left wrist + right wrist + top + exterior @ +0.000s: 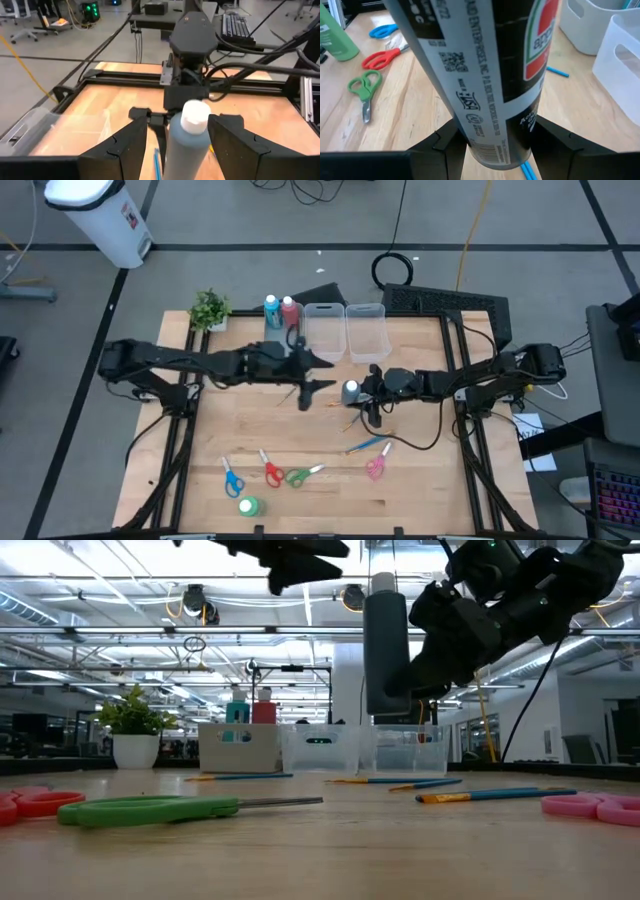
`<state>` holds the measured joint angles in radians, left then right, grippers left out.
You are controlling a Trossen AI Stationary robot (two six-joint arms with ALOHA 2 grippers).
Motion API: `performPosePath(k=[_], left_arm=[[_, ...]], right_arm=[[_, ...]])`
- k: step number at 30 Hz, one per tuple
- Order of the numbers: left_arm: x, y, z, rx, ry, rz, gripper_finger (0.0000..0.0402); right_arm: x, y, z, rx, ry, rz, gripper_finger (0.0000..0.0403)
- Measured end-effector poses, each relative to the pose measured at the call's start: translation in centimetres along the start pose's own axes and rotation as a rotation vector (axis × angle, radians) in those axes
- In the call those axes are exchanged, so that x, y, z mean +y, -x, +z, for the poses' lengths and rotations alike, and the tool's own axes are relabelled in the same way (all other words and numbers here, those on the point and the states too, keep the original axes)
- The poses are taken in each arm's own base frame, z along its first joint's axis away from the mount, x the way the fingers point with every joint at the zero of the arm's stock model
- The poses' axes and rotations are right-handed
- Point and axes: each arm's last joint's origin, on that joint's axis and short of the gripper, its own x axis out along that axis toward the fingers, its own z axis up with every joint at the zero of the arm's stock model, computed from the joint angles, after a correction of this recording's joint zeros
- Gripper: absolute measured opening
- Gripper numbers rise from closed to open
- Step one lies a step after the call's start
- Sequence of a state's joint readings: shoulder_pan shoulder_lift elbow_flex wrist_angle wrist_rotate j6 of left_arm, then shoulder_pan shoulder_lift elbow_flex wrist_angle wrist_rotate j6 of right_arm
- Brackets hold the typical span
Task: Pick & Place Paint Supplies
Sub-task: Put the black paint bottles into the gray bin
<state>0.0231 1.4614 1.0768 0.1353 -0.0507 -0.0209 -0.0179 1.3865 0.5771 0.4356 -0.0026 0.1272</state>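
While your left gripper [318,383] is hanging open, seemingly empty, your right gripper [492,145] is clasping the dark grey paint bottle [386,645] above the table [420,480].

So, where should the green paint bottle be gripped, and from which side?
Take the green bottle by its round body, just below the white cap, probably coming straight down from above with a finger on each side. It stands upright near the front edge of the table, cap up, and the blue scissors lie apart from it, so its sides look free.
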Motion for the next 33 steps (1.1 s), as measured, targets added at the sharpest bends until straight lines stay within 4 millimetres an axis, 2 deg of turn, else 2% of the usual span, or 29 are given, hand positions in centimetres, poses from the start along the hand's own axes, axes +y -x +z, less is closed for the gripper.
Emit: performPosePath(k=[4, 13, 26, 33], left_arm=[[-0.1, -1.8, -0.8, 0.044, -0.045, 0.000, 0.0218], [-0.3, -3.7, -1.6, 0.000, -0.053, -0.053, 0.0218], [-0.3, -3.9, -1.6, -0.014, -0.068, -0.053, 0.0218], [-0.3, -3.9, -1.6, -0.015, -0.068, -0.053, 0.0218]], right_arm=[[0.0, 0.1, -0.4, 0.012, -0.023, -0.001, 0.0175], [0.1, 0.1, -0.6, 0.015, -0.040, -0.005, 0.0175], [0.7, 0.1, 0.3, -0.087, -0.053, -0.014, 0.0175], [0.8, -1.5, 0.2, -0.110, -0.071, -0.005, 0.0173]])
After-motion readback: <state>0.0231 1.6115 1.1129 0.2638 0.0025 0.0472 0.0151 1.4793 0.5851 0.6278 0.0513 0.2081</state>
